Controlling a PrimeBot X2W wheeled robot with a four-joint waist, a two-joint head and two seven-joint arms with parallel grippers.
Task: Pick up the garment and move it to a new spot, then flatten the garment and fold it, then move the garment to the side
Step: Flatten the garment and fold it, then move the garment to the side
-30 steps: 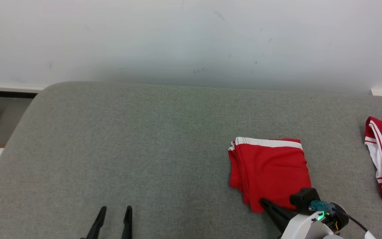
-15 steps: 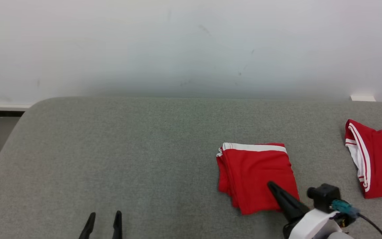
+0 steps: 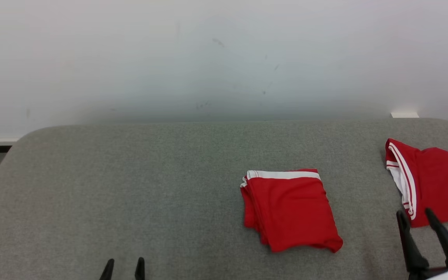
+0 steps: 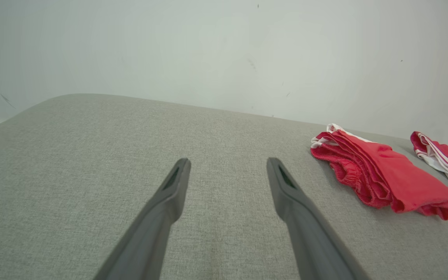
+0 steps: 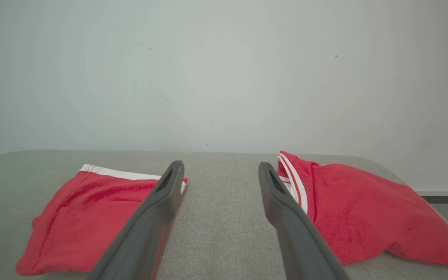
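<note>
My right gripper [image 3: 414, 213] sits at 5 o'clock in the head view, its two long dark fingers spread apart with nothing between them. My left gripper [image 3: 125, 261] is at 7 o'clock, also spread and empty. The folded red garment with a white waistband [image 3: 290, 210] lies flat on the grey upholstered cushion [image 3: 130, 186], at about 10 o'clock from the right gripper, near it but apart. A second red garment with white stripes [image 3: 434, 182] lies loosely heaped at 12 to 1 o'clock, just beyond the right fingertips; I cannot tell whether they touch. A white wall [image 3: 208, 58] stands behind.
</note>
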